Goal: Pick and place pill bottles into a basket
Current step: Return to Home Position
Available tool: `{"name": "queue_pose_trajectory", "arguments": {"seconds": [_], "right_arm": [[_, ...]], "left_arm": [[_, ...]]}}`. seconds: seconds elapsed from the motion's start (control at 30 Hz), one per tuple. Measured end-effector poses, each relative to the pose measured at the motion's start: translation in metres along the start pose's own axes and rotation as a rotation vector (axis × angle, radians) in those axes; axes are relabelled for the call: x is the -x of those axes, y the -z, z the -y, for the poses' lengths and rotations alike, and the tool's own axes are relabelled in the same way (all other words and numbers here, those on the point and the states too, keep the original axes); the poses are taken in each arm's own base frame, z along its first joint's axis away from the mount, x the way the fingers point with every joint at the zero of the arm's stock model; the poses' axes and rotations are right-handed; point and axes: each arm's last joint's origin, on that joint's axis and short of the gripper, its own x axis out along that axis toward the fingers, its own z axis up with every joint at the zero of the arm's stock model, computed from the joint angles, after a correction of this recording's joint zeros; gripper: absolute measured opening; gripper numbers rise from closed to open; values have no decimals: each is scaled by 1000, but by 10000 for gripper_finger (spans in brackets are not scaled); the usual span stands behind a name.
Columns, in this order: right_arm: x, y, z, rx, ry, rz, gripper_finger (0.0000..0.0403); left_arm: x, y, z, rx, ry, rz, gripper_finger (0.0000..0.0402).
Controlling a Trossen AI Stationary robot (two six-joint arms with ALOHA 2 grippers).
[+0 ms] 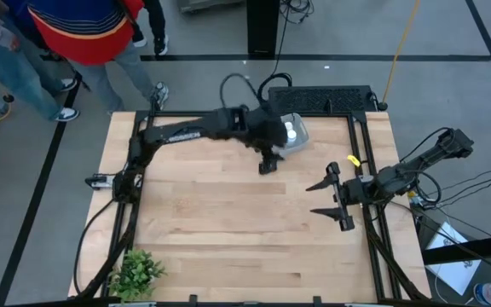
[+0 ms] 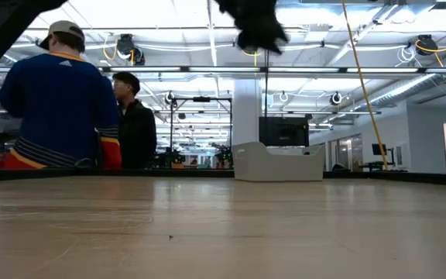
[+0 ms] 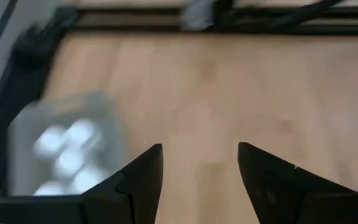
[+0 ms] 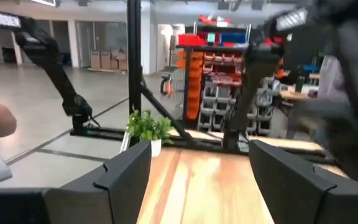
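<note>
The grey-blue basket (image 1: 295, 136) stands on the table near the far edge, right of centre. Several white pill bottles (image 3: 67, 152) lie inside it, and two white caps show from above. My left gripper (image 1: 267, 164) hangs open and empty above the table, just to the near-left of the basket; its fingers (image 3: 145, 171) point down over bare wood. In the low view it shows high above the basket (image 2: 277, 163). My right gripper (image 1: 315, 199) is open and empty at the table's right side, pointing left.
A black box (image 1: 322, 101) lies at the far edge behind the basket. A small potted plant (image 1: 136, 273) stands at the near left corner. A small yellow thing (image 1: 353, 160) lies near the right rail. People (image 2: 60, 101) stand beyond the far left of the table.
</note>
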Motion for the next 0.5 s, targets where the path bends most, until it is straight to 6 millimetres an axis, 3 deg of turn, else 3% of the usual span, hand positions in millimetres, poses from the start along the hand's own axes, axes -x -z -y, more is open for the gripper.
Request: {"name": "queue_pose_trajectory", "arguments": {"seconds": [0.1,0.23,0.4,0.5], "right_arm": [[0,5,0,1,-2,-46,263],[0,9,0,-29,-2,-92,263],[1,13,-1,-55,-1,-130,263],[0,19,-1,-56,3,-169,263]], "left_arm": [[-6,-5,34,-109,105,90,214],[-21,9,65,-177,173,178,214],[-16,48,84,-176,176,274,214],[-8,83,98,-175,209,394,214]]}}
